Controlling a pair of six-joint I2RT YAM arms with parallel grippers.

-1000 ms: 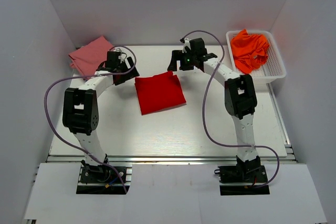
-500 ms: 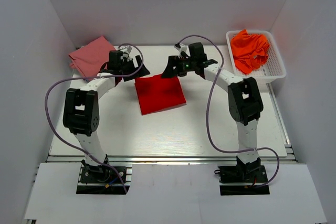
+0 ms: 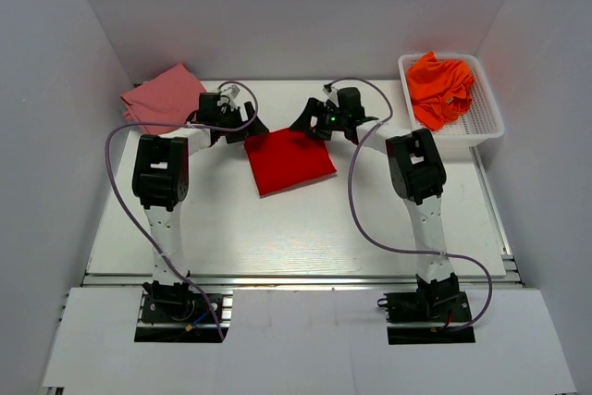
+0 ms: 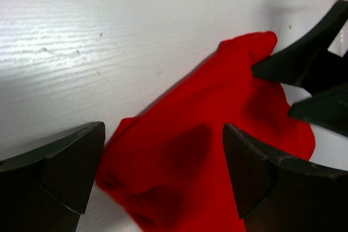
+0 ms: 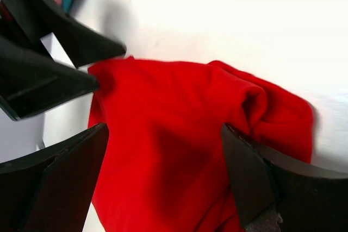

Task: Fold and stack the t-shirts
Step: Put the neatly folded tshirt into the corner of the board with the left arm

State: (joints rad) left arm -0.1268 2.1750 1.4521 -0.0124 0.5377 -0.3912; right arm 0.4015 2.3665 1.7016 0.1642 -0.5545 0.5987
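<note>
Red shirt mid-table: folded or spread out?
Folded. The red t-shirt lies as a compact rectangle with no sleeves showing, and both wrist views show layered cloth at its far edge.

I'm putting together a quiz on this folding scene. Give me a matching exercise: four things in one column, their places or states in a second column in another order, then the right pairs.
Things:
1. red t-shirt
2. pink t-shirt
3. orange shirt heap
4. left gripper

Places or states:
A. in the white mesh basket at the far right
B. at the far left corner of the table
C. folded, at the middle of the table
D. open, over the red t-shirt's far left corner

Pairs: 1-C, 2-B, 3-A, 4-D
</note>
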